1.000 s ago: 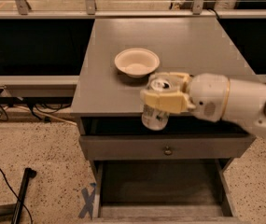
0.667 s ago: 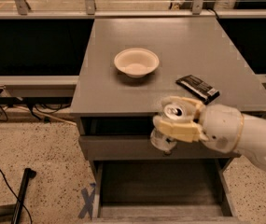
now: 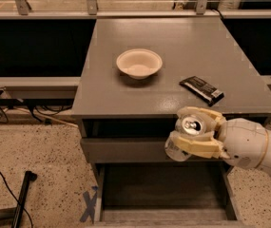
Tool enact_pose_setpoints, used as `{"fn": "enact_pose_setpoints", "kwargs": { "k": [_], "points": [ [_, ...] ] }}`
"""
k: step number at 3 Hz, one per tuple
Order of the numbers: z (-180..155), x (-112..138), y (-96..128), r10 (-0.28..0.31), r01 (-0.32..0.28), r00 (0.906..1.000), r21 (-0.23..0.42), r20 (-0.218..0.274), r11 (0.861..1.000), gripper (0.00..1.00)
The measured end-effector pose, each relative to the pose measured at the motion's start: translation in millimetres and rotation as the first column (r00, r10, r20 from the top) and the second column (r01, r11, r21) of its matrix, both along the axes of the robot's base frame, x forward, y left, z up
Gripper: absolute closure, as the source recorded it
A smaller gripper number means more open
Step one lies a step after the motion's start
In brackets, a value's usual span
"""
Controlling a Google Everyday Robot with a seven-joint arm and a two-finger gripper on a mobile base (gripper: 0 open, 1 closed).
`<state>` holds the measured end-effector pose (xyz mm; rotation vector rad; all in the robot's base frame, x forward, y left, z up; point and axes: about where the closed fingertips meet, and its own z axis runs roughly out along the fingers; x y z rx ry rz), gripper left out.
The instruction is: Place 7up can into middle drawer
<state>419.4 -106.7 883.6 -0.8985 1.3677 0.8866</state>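
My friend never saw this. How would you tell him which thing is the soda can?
Find the grey table; past its front edge on the right, the robot's cream pincer hangs over the open middle drawer. The 7up can is gripped in it: the only shiny thing with a silver pull-tab top, unlike the cream bowl and black packet on the tabletop.

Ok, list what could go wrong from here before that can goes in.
1. The gripper holds the 7up can tilted, high over the open middle drawer; released here, it would likely drop and roll.
2. The can hangs just in front of the closed drawer front; drifting inward while descending could knock it.
3. It sits toward the drawer's right side, so the right wall might be clipped.
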Motion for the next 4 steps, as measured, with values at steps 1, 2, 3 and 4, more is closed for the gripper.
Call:
{"fn": "enact_pose_setpoints", "kwargs": {
  "k": [1,2,3,4],
  "points": [
    [-23,5,2,0.021,-0.018,0.9985,-0.054,0.051,0.998,1.00],
    [-99,-5,0,0.083,-0.072,0.9931,-0.137,0.083,0.988,1.00],
    [-163,-20,-13,0.089,-0.068,0.9901,-0.183,0.109,0.981,1.00],
    [-163,-20,-13,0.089,-0.068,0.9901,-0.183,0.109,0.981,1.00]
  ]
}}
